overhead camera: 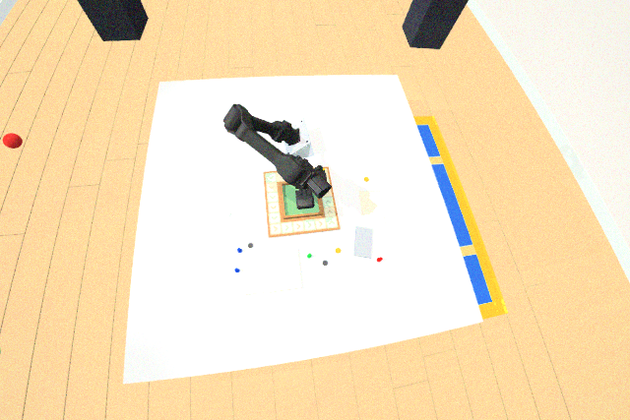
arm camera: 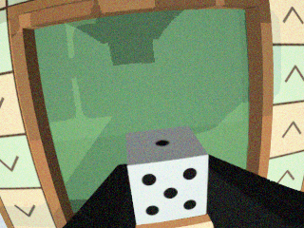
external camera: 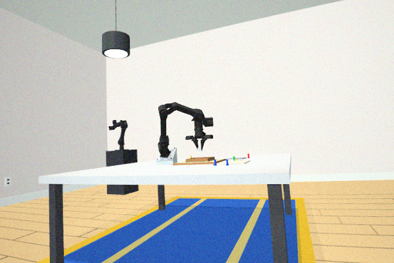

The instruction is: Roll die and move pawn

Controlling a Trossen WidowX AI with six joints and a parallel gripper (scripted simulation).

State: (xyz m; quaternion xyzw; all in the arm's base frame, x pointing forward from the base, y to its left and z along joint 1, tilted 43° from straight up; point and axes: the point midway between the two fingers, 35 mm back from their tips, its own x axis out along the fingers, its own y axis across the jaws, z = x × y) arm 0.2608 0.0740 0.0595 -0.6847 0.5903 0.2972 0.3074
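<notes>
So the die [external camera: 199,149] [arm camera: 167,191] is picked up, pinched in the claw [overhead camera: 305,207] [external camera: 199,149] [arm camera: 162,170] and hanging over the green tray [overhead camera: 288,207] [external camera: 200,159] [arm camera: 157,90]. Looks like the drop comes next; the roll, pawn move and backing the arm off are all still to do.

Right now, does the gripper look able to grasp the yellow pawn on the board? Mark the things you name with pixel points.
Probably not: the gripper [external camera: 199,148] [arm camera: 162,170] is shut on the die [arm camera: 170,192], above the tray [external camera: 200,159] [arm camera: 260,95], so it would likely need releasing first.
</notes>
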